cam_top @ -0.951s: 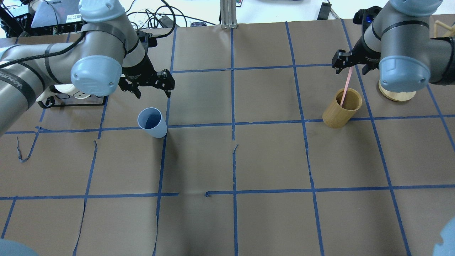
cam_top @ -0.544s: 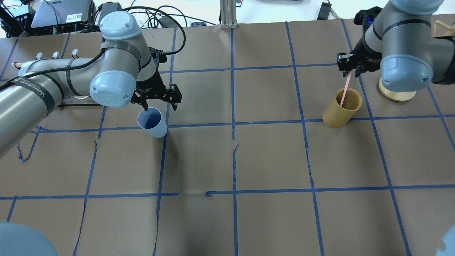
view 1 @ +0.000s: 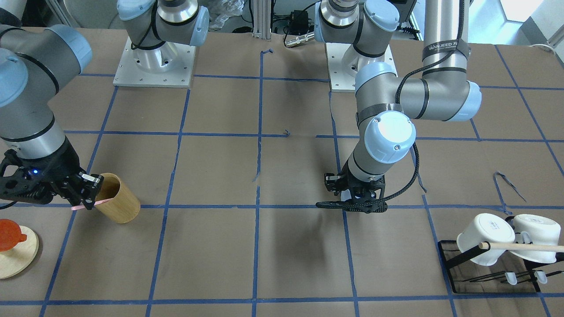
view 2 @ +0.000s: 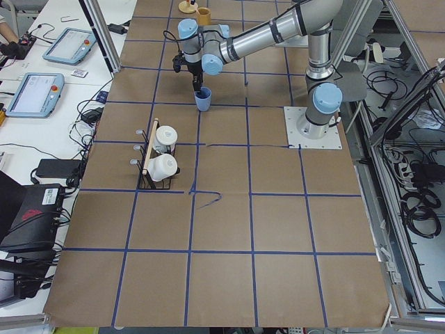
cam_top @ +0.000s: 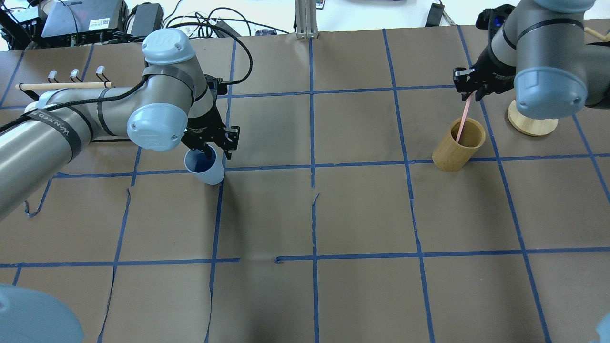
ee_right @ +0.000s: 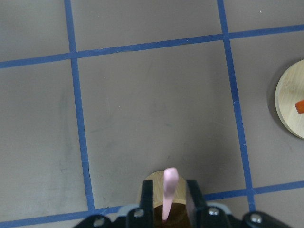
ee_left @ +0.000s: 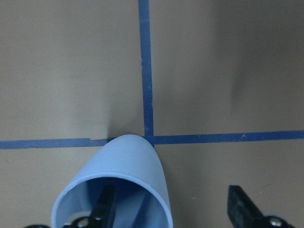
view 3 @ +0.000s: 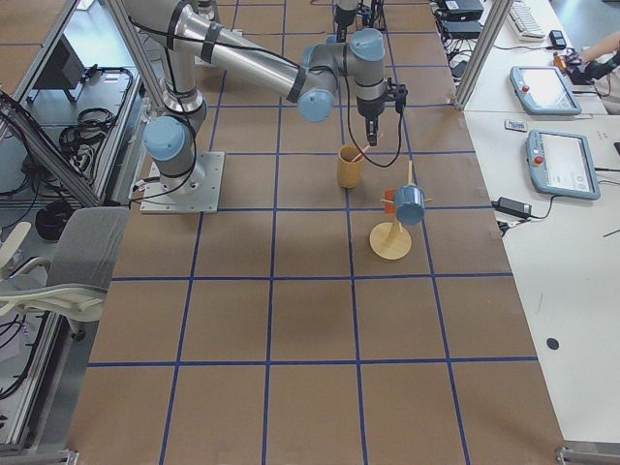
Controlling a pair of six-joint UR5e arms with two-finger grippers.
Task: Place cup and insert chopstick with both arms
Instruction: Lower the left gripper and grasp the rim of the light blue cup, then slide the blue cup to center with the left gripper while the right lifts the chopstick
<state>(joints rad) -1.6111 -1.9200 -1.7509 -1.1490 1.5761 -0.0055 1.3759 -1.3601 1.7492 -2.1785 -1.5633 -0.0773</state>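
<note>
- Left gripper (cam_top: 218, 152), far left: fingers spread wide, one dipped inside the cup (cam_top: 212, 176), the other outside its rim.
- The cup stands upright on a tape crossing.
- Right gripper (cam_top: 469, 94), far right: fingers narrow either side of the chopstick (cam_top: 463, 119), which leans in the wooden cylinder (cam_top: 450, 157); I cannot tell whether they pinch it.

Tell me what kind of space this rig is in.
Most likely a robotics lab cell: two arms bolted to a table with a taped blue grid, teach pendants off to the side, loose cables alongside.
</note>
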